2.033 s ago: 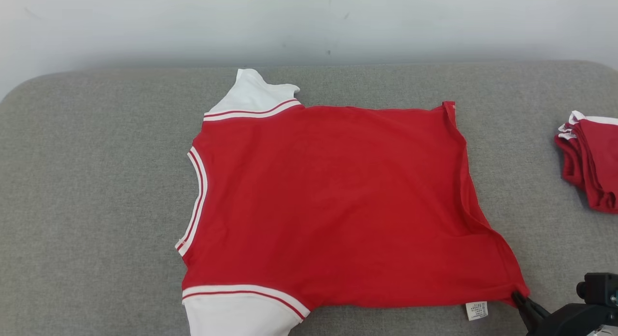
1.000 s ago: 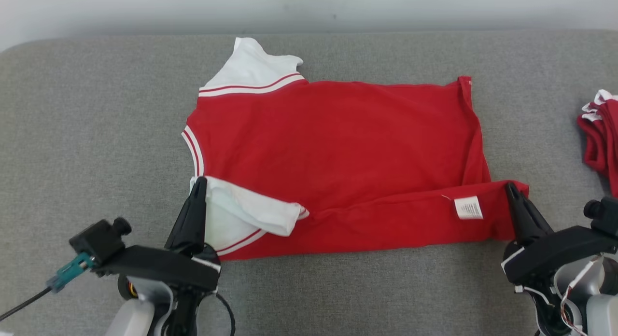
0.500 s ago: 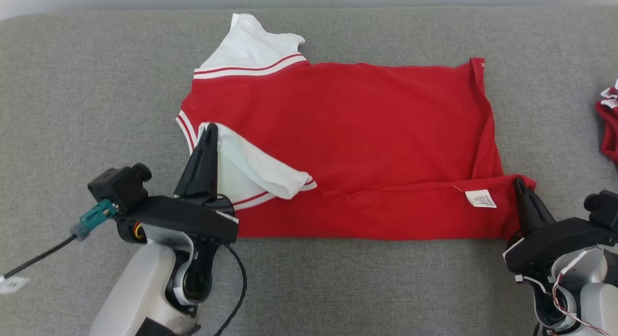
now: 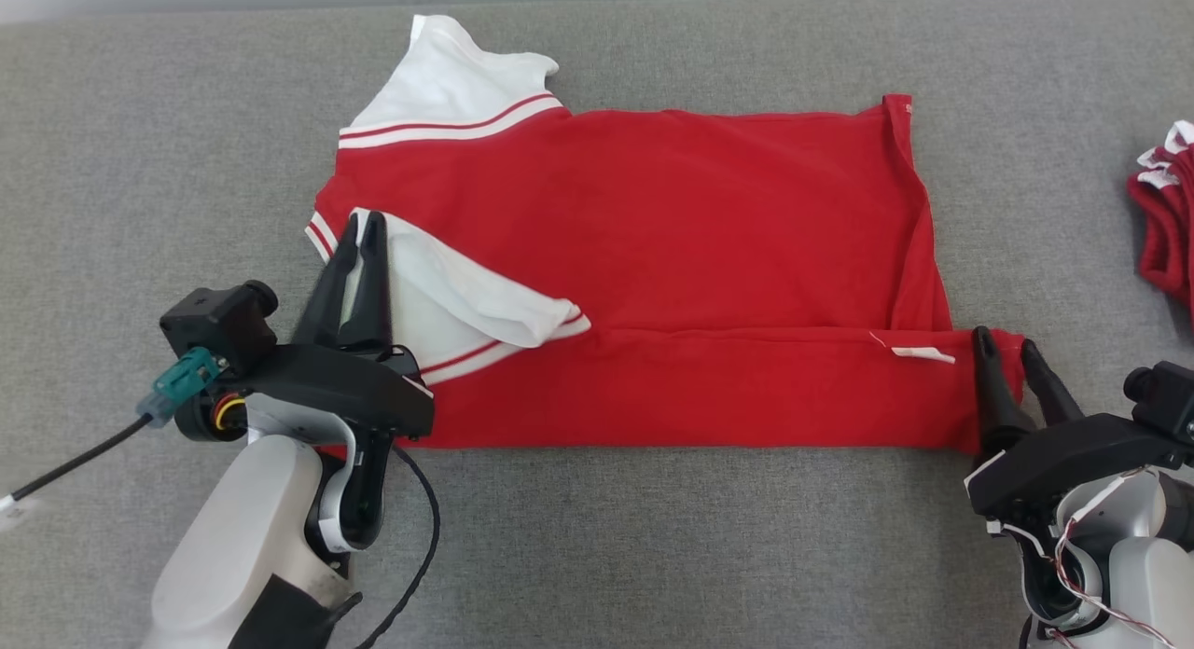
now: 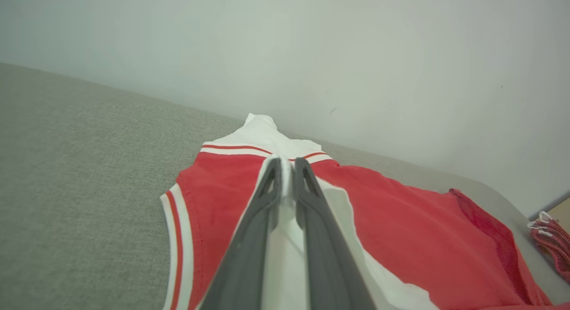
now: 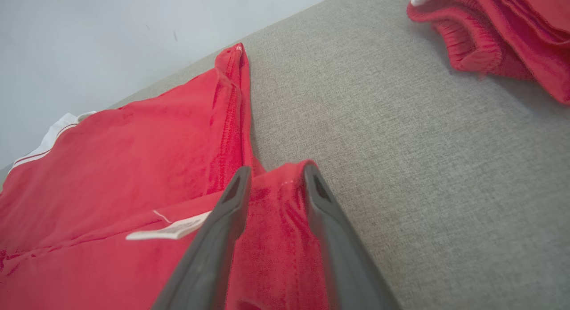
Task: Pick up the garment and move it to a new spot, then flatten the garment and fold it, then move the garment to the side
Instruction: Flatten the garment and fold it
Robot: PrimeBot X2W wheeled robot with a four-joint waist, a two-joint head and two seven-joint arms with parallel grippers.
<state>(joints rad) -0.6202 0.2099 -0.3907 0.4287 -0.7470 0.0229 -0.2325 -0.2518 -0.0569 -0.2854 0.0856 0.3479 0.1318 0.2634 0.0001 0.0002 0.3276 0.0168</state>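
Garment: here we go, the red garment (image 4: pixel 653 248) lies spread across the middle of the grey cushion (image 4: pixel 140 164), with its neck end toward 9 o'clock and its hem toward 3 o'clock.
Near edge: the 6 o'clock long edge is folded up over the body, a flat red band running from one of my grippers to the other.
Near sleeve: the white sleeve (image 4: pixel 466 304) is turned in on top of the red at about 8 o'clock, red stripe showing along the seam where it joins the body.
Far sleeve: the other white sleeve (image 4: pixel 448 71) sticks out past the body at 11 o'clock, unfolded.
Label: a small white care label (image 4: pixel 922 354) lies on the folded band at 4 o'clock, just beside my right fingers.
Left gripper: my left gripper (image 4: pixel 362 222) sits at the neck end, at 8 o'clock. The fingers (image 5: pixel 262 221) are parted by a narrow gap, and white sleeve cloth lies in that gap.
Right gripper: my right gripper (image 4: pixel 1003 343) is at the hem corner, at 4 o'clock. Its fingers (image 6: pixel 213 238) are clearly spread apart, and the red corner lies loose between them on the cushion.
Pile: a heap of other red clothes (image 4: pixel 1166 239) sits at 3 o'clock, well apart from the hem.
Backdrop: a pale wall (image 5: pixel 356 56) rises behind the cushion at 12 o'clock.
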